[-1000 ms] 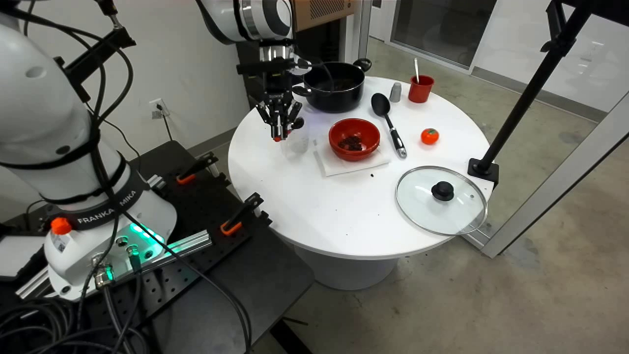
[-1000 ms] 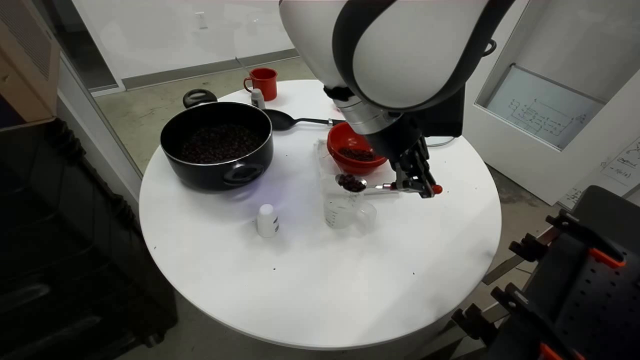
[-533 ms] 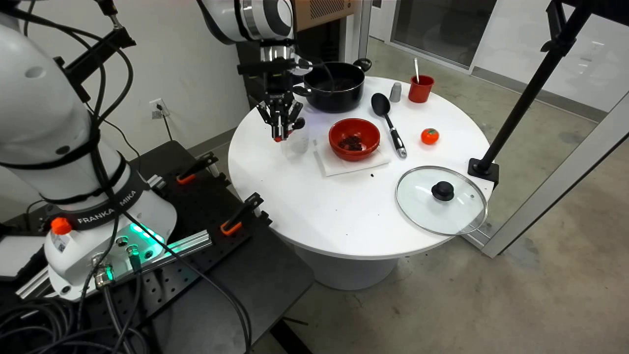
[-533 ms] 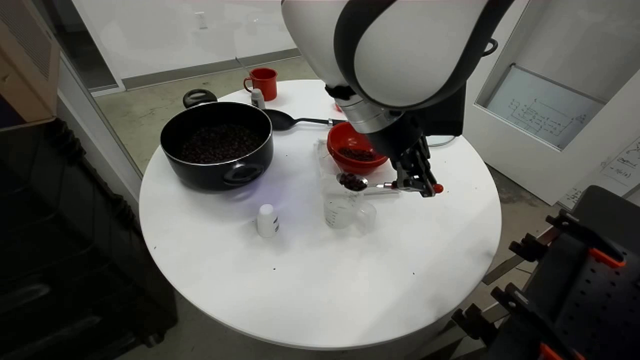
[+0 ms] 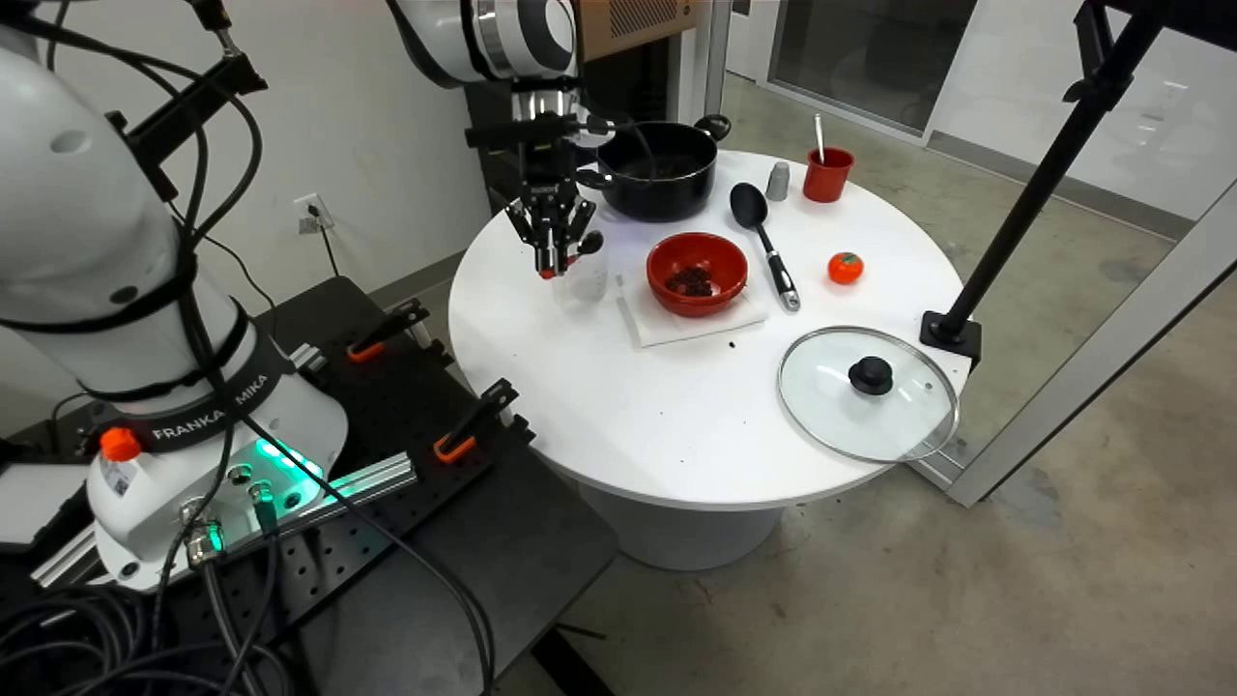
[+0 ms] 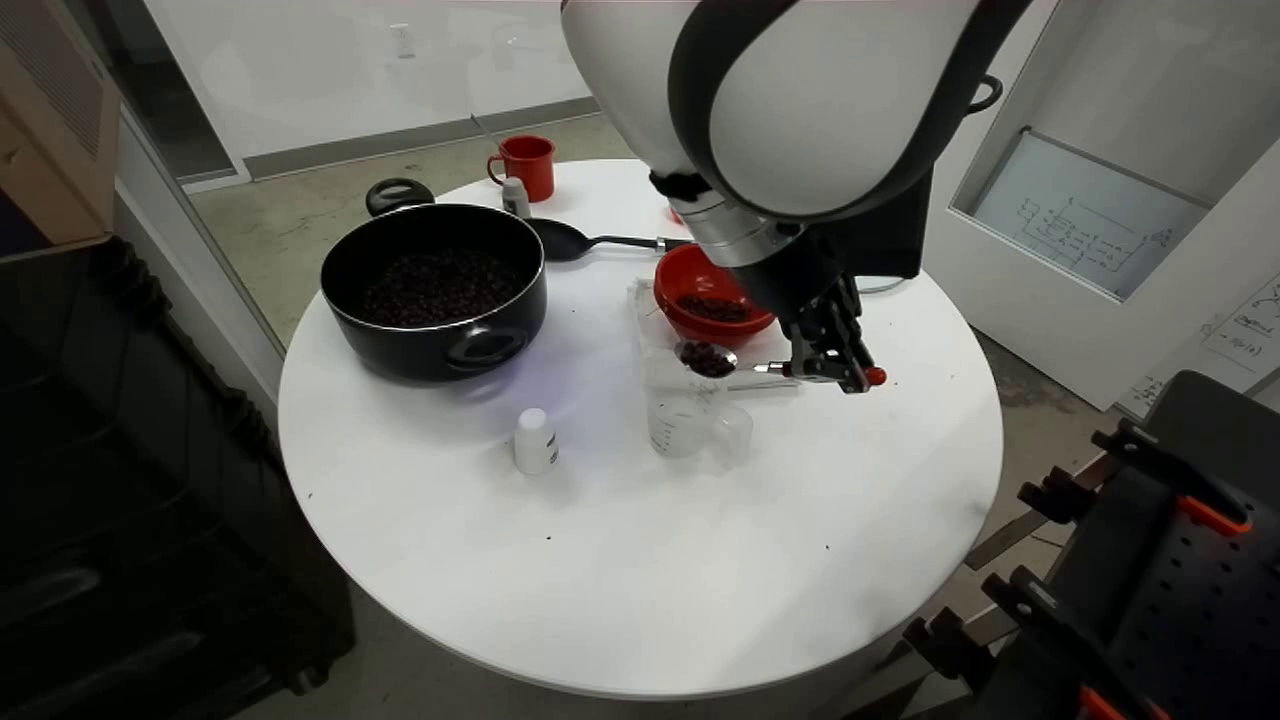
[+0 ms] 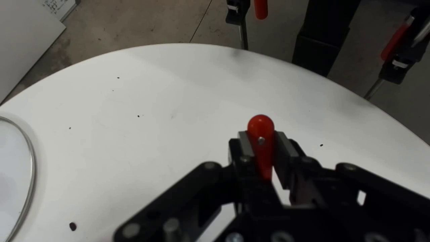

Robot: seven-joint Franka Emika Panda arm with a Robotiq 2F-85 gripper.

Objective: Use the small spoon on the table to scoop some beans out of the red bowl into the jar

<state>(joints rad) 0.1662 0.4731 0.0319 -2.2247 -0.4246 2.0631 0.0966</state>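
- In the wrist view, the gripper (image 7: pixel 263 145) is clamped on the red handle of the small spoon (image 7: pixel 261 126), whose round end shows at its front.
- Also in the wrist view, the white table (image 7: pixel 188 97) lies beneath, with part of the glass lid (image 7: pixel 13 174) at the left and a dark bit (image 7: pixel 73 226) at the near left. A black clamp (image 7: pixel 398 67) shows past the far right edge.
- In an exterior view, the spoon's silvery head reaches left from the gripper, carrying a small heap of beans (image 6: pixel 708 360). It appears above the far side of the jar (image 6: pixel 678 430); whether it is straight over the opening, I cannot tell. The red bowl (image 6: pixel 690 328) stands beyond the jar, with more beans inside. The black pot (image 6: pixel 400 355) is at the far left; a white shaker (image 6: pixel 536 447) stands left of the jar, apart from it.
- In an exterior view, the jar shows faintly just right of the gripper. The red bowl rests on a white napkin (image 5: pixel 667 336), left of the black-handled utensil (image 5: pixel 781 278). Farther right is a tomato (image 5: pixel 845 269); a red cup (image 5: pixel 827 178) and grey shaker (image 5: pixel 778 182) stand at the far right.
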